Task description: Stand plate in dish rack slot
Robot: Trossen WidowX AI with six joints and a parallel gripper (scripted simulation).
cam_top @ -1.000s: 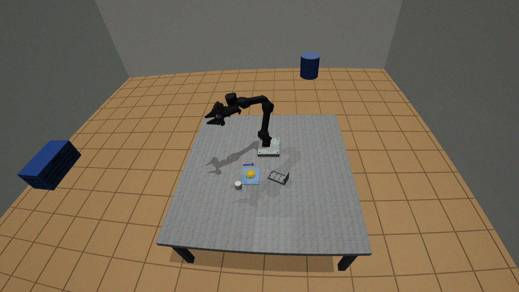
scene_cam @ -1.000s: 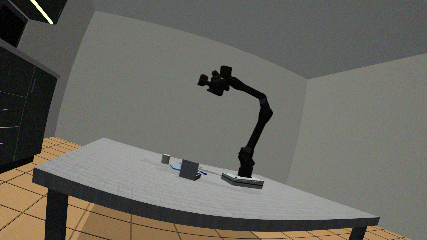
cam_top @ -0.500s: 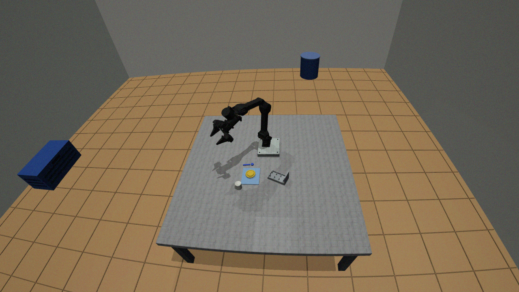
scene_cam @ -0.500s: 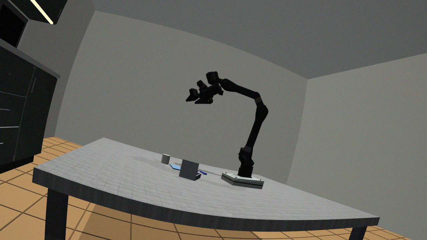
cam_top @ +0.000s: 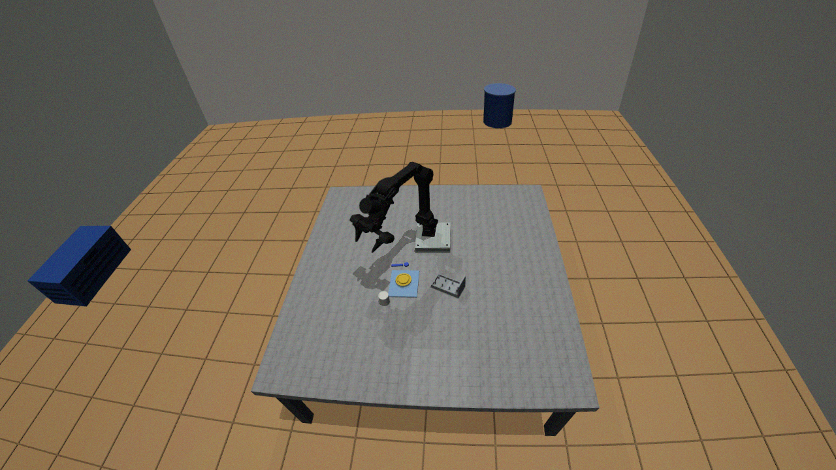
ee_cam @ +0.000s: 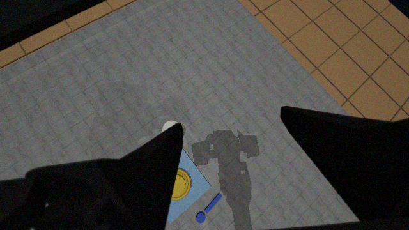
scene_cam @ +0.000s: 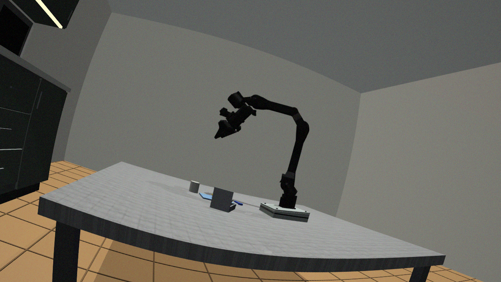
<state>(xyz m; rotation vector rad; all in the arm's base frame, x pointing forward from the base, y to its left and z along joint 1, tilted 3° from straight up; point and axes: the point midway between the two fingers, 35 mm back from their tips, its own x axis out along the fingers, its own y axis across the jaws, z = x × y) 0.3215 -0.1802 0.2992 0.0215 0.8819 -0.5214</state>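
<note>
The yellow plate (cam_top: 403, 279) (ee_cam: 181, 184) lies flat on a light blue mat (cam_top: 404, 292) (scene_cam: 206, 196) (ee_cam: 198, 186); the left finger hides part of it in the wrist view. The small grey dish rack (cam_top: 461, 286) (scene_cam: 221, 199) stands to the right of the mat in the top view, with a tall panel at one end and short posts inside. No plate is in it. My gripper (cam_top: 366, 245) (scene_cam: 215, 137) (ee_cam: 229, 120) is open and empty, high above the table and pointing obliquely down. It is well apart from plate and rack.
A whitish cup (cam_top: 383, 297) (scene_cam: 194, 187) (ee_cam: 169, 126) stands by the mat's left corner in the top view. A blue spoon (cam_top: 397, 265) (scene_cam: 238, 202) (ee_cam: 213, 203) lies between the mat and the arm's base plate (cam_top: 442, 242) (scene_cam: 297, 213).
</note>
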